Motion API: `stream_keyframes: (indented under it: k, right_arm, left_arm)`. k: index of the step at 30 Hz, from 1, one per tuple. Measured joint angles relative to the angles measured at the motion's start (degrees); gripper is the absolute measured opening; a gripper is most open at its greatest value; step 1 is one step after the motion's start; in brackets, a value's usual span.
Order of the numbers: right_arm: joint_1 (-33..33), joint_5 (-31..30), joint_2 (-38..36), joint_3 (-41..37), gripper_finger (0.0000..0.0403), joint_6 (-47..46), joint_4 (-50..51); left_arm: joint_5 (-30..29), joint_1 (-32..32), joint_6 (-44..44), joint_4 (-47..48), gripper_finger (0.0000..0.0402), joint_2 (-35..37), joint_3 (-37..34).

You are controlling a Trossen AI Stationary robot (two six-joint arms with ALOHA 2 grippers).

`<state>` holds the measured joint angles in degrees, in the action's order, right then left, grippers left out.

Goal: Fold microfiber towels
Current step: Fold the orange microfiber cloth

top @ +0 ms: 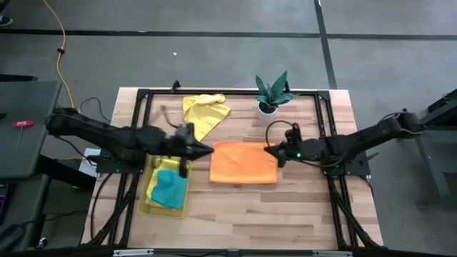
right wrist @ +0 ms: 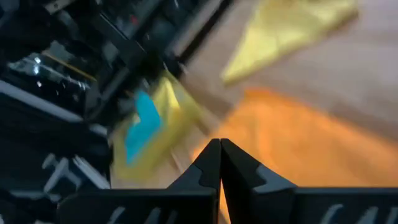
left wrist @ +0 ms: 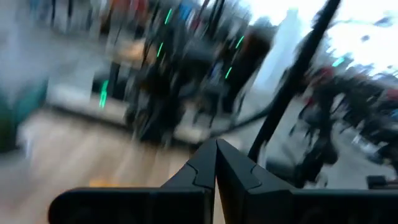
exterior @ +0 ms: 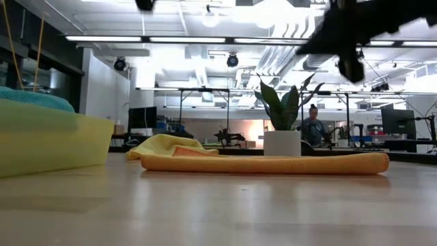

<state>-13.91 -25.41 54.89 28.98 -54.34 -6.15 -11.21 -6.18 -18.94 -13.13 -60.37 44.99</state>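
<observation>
An orange towel (top: 243,163) lies folded flat in a rectangle at the middle of the table, and the low view shows it as a thick flat strip (exterior: 266,162). A yellow towel (top: 205,113) lies crumpled at the far side. A teal towel (top: 170,189) rests in the yellow tray (top: 151,187) on top of another yellow cloth. My left gripper (top: 207,150) is shut and hangs above the orange towel's left edge, holding nothing. My right gripper (top: 270,150) is also shut and hangs above the towel's right edge; it too holds nothing.
A small potted plant (top: 273,93) stands at the far edge, right of the yellow towel. The tray sits at the near left. Bare wood lies along the table's near side. A black frame rail (top: 325,128) runs along the table's edges.
</observation>
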Motion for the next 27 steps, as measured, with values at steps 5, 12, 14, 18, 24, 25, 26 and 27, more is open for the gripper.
stream_keyframes:
  k: [5, 12, 14, 18, 24, 25, 26, 27]
  right_arm:
    - [0.62, -1.54, 0.8, 7.87, 0.0, 10.99, 4.0]
    - [3.65, 3.06, 6.72, 21.32, 0.0023, 8.09, 30.99]
    - [4.59, 5.32, 9.99, 25.6, 0.0046, 5.69, 41.71]
    - [5.46, 7.17, 17.73, 30.97, 0.0111, -2.8, 59.37]
    - [5.79, 14.93, 27.95, 30.61, 0.021, -17.46, 65.63]
    - [5.83, 15.76, 29.45, 30.25, 0.0222, -19.56, 65.44]
    - [6.05, 16.39, 31.0, 30.07, 0.0232, -21.57, 65.24]
    - [6.33, 16.53, 32.52, 30.07, 0.0238, -23.43, 65.16]
  left_arm:
    - [3.34, -0.56, 8.42, -3.86, 0.0, 7.54, -0.15]
    - [7.21, -0.56, 9.14, -9.52, 0.0, 11.62, -4.45]
    - [8.28, -0.58, 7.73, -9.87, 0.0, 12.22, -5.27]
    - [8.64, -0.58, 6.1, -8.61, 0.0, 13.13, -5.68]
    - [8.66, -0.58, 6.06, -7.71, 0.0, 13.21, -5.68]
    - [8.66, -0.58, 6.06, -7.26, 0.0, 13.22, -5.68]
    - [8.68, -0.58, 6.06, -6.76, 0.0, 13.21, -5.68]
    - [8.77, -0.58, 5.99, -6.05, 0.0, 13.21, -5.68]
